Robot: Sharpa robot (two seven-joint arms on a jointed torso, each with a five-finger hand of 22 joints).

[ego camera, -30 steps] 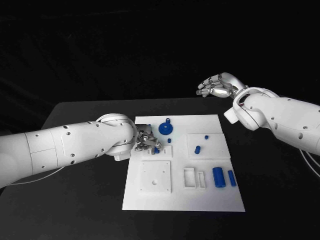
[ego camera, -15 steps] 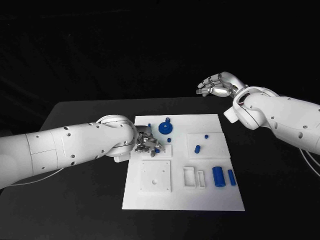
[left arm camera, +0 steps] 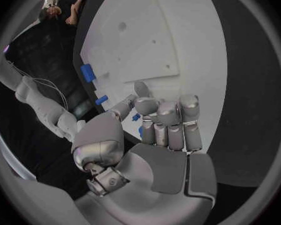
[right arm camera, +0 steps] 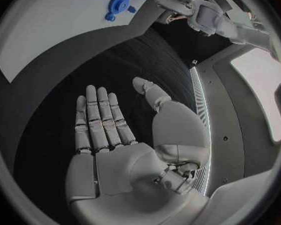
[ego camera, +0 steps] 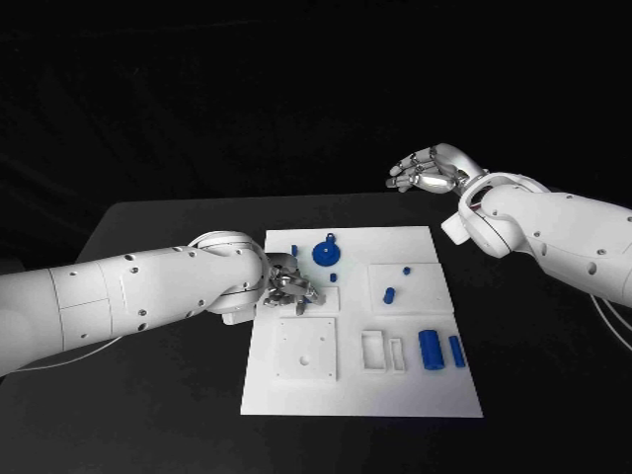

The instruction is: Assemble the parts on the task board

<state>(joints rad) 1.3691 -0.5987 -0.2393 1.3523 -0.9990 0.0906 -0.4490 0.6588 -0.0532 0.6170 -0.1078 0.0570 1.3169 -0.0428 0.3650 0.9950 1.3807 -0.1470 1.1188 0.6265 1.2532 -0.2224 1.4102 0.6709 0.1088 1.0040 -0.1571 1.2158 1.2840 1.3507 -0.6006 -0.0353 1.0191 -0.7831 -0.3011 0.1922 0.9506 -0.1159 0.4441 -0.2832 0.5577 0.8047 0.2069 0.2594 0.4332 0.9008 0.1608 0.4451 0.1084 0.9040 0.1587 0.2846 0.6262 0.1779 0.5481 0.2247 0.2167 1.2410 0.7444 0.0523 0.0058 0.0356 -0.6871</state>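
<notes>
Left hand [ego camera: 287, 292] curled over task board [ego camera: 402, 395], right hand [ego camera: 428, 170] raised, flat

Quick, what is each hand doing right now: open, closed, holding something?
Left hand: pinches a small blue part over the board.
Right hand: open, holding nothing.

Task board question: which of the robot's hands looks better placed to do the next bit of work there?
Probably the left hand: it sits over the task board, fingers curled at a small blue part. The right hand hangs open beyond the board's far edge.
</notes>
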